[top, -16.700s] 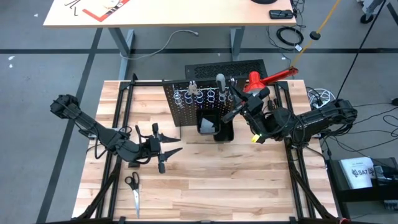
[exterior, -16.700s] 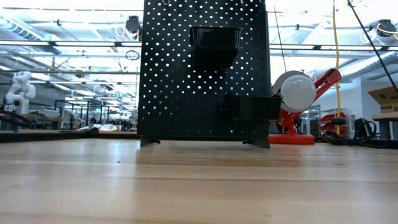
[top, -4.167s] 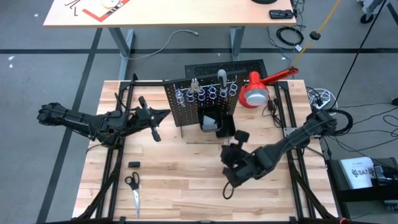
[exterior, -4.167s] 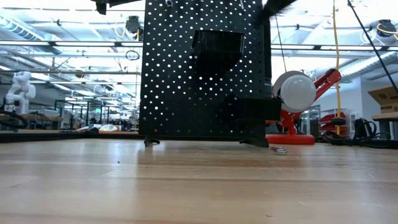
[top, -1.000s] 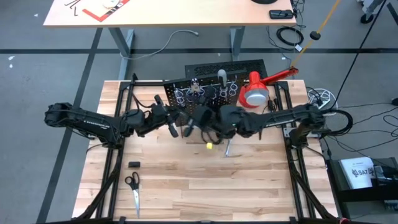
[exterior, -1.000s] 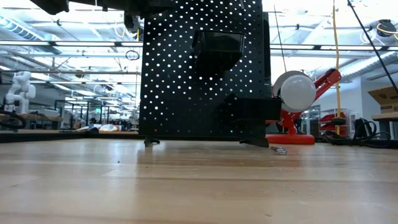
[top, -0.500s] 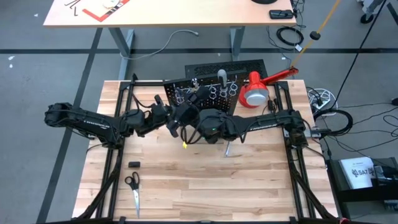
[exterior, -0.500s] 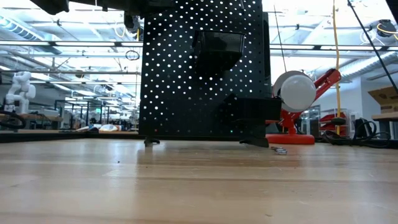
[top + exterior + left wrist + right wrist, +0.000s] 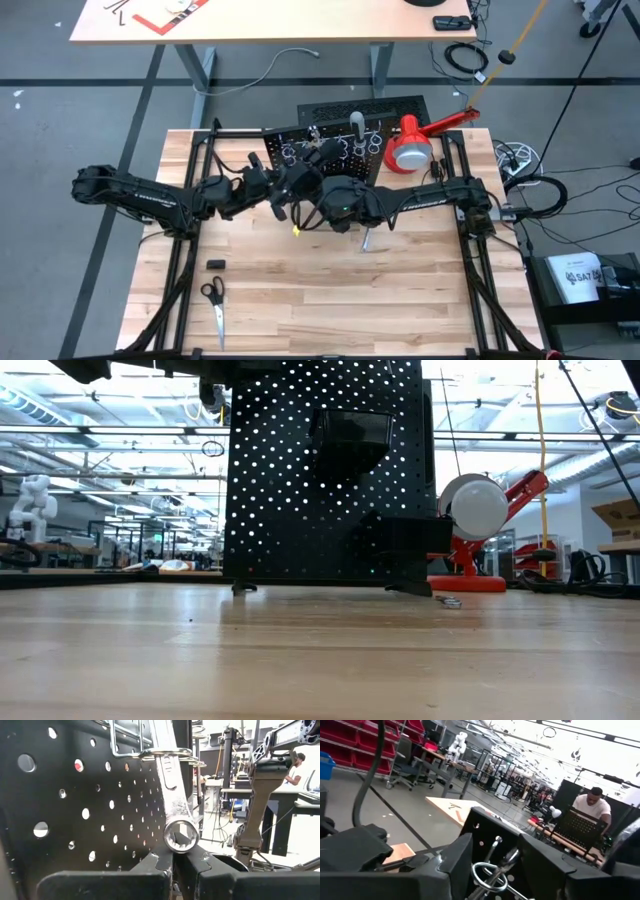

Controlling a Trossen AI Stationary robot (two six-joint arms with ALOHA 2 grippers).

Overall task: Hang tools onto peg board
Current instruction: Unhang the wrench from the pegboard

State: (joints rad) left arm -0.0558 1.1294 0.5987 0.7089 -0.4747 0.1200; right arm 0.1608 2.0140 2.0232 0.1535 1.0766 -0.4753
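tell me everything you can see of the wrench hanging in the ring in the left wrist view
The wrench is bare silver metal, scuffed and dull, with a flat shank and a ring end with a toothed inner edge. It hangs nearly upright, ring end down, its shank passing through a silver wire ring fixed to the black peg board. Its upper end is out of view. The left hand sits right below, fingers close together under the ring end; contact cannot be told.

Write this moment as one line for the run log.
left gripper: at wrench in peg board ring | right gripper: open, near rings | scissors: on table
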